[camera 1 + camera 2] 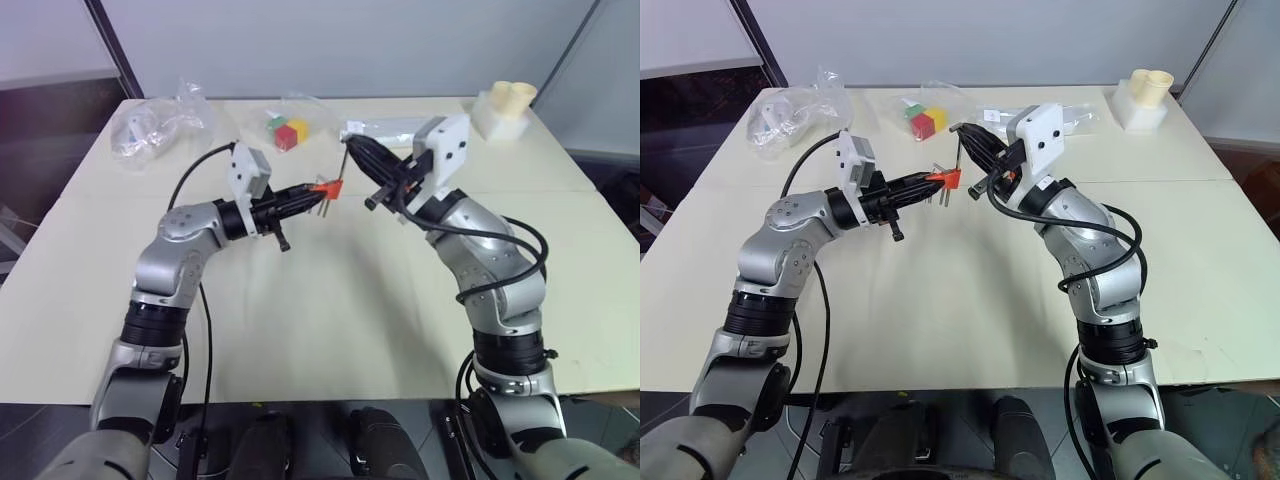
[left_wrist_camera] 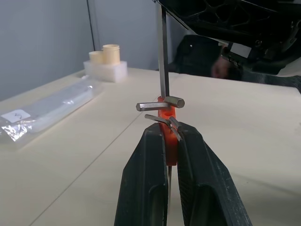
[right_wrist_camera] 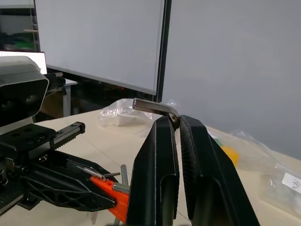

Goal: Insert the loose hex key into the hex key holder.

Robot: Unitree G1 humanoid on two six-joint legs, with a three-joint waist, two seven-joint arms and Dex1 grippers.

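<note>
My left gripper (image 1: 318, 192) is shut on the hex key holder (image 1: 327, 187), a small red-orange block with short grey keys sticking out sideways, held above the table's middle. The loose hex key (image 2: 163, 56) stands upright with its lower end at the top of the holder (image 2: 167, 117); whether it sits inside a slot is hidden. My right gripper (image 3: 175, 120) reaches in from the right and stands just above the holder. Its fingers close on the key's bend (image 3: 153, 106), with the short arm poking out sideways.
On the far side of the table lie a clear bag with red, green and yellow cubes (image 1: 288, 130), a crumpled clear bag (image 1: 155, 125) at far left, a flat clear packet (image 1: 385, 128), and a white foam block with cream cylinders (image 1: 507, 108) at far right.
</note>
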